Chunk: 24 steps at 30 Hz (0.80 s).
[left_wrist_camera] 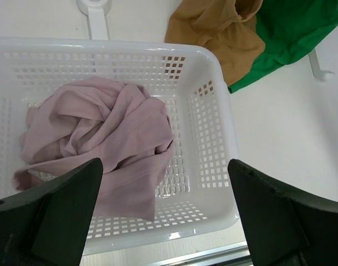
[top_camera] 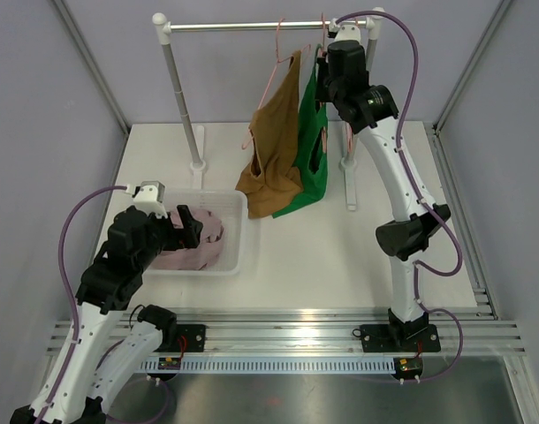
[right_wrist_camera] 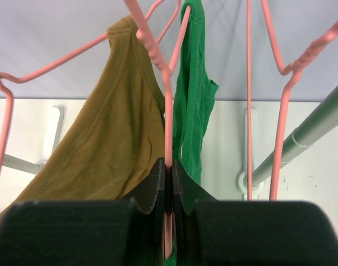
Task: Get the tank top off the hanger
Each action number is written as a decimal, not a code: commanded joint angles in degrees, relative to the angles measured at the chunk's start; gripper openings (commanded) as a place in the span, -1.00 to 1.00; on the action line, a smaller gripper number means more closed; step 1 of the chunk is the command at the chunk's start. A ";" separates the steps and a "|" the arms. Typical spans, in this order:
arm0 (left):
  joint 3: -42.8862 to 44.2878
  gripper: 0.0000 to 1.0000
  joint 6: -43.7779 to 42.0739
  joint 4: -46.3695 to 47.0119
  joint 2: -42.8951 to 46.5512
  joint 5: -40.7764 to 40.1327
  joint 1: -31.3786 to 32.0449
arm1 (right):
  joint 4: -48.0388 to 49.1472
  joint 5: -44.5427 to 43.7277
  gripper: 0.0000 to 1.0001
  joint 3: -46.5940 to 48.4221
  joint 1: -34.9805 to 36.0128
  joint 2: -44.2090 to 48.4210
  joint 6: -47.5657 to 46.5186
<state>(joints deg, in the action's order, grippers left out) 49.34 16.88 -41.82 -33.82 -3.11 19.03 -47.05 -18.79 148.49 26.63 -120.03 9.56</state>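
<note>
A green tank top [top_camera: 307, 150] hangs on a pink hanger [right_wrist_camera: 168, 105] at the right end of the rail [top_camera: 243, 26]. A brown tank top [top_camera: 274, 146] hangs on another pink hanger [top_camera: 271, 75] just to its left. My right gripper [right_wrist_camera: 169, 166] is shut on the shoulder wire of the green top's hanger, high by the rail [top_camera: 327, 66]. The green top [right_wrist_camera: 194, 100] and brown top [right_wrist_camera: 102, 149] show behind its fingers. My left gripper [left_wrist_camera: 163, 221] is open and empty above the white basket [left_wrist_camera: 219, 138], which holds a pink garment [left_wrist_camera: 102, 144].
The rack's left post [top_camera: 183, 97] and its foot stand behind the basket [top_camera: 239, 238]. The right post's foot [top_camera: 349, 181] lies beside the green top's hem. A third, bare pink hanger [right_wrist_camera: 280, 100] hangs on the rail to the right.
</note>
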 commanded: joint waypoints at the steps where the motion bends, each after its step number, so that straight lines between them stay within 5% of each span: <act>1: -0.39 0.98 -0.62 2.89 1.04 1.36 0.13 | 4.25 0.68 -1.00 2.51 0.52 6.38 -1.21; 11: -0.39 0.98 -0.62 3.06 1.57 1.44 0.13 | 1.70 4.10 -1.00 -2.05 0.53 12.35 0.01; 24: 6.20 0.98 3.76 7.80 -0.88 8.29 0.74 | -1.91 17.64 -1.00 -28.13 0.53 37.22 3.18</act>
<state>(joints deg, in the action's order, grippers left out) 51.42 18.50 -39.75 -32.32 0.38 19.11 -51.31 -6.35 124.31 26.63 -90.08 11.79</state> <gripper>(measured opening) 0.987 0.088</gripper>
